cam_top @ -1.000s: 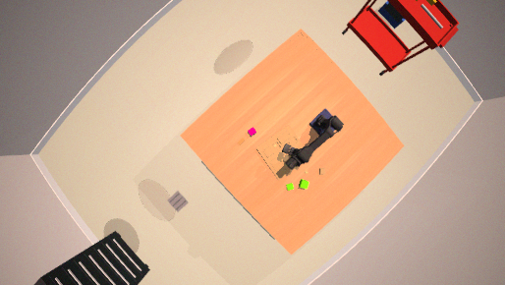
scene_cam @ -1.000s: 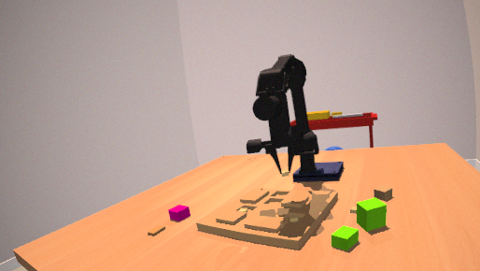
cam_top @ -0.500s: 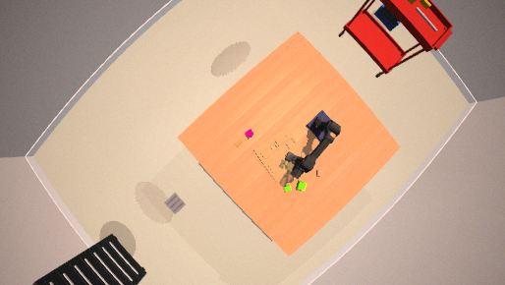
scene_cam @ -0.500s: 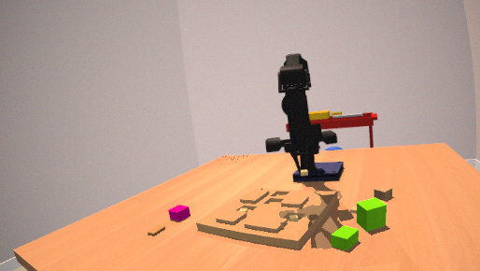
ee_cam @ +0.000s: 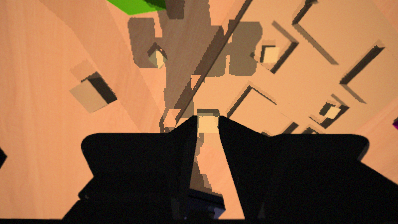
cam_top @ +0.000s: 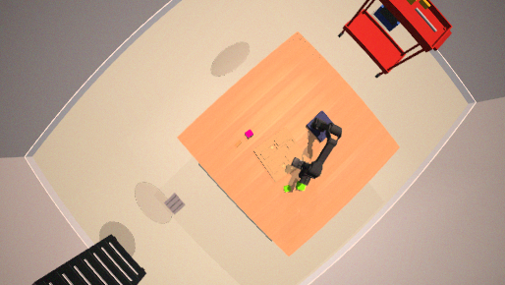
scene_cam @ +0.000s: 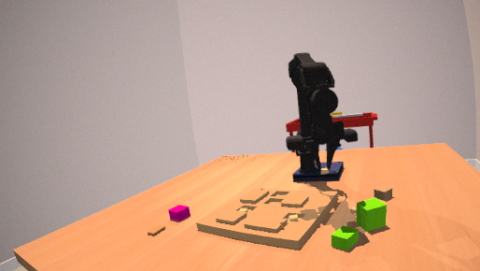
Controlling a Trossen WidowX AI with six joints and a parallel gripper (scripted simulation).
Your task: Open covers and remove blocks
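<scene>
My gripper [scene_cam: 324, 168] [ee_cam: 207, 120] is shut on a small pale block [ee_cam: 208, 123], held up above the table by the board's right edge in the exterior view. The wooden board [scene_cam: 252, 237] [ee_cam: 215, 100] carries several flat covers, such as one cover [scene_cam: 263, 226] at the front and one cover [scene_cam: 295, 201] farther back; both stand clear of nearby recesses. A small pale block [scene_cam: 293, 218] [ee_cam: 270, 54] sits in one recess, and another small pale block [scene_cam: 243, 210] [ee_cam: 331, 111] in a second. Another small pale block [ee_cam: 159, 58] lies on the table beside the board.
A large green block [cam_top: 301, 187] [scene_cam: 371, 215] and smaller green block [cam_top: 287, 189] [scene_cam: 345, 238] stand right of the board. A brown block [scene_cam: 383, 193] [ee_cam: 90, 95] lies behind them. A magenta block [cam_top: 249, 134] [scene_cam: 179, 213] and flat orange piece [cam_top: 238, 144] [scene_cam: 156, 230] lie left.
</scene>
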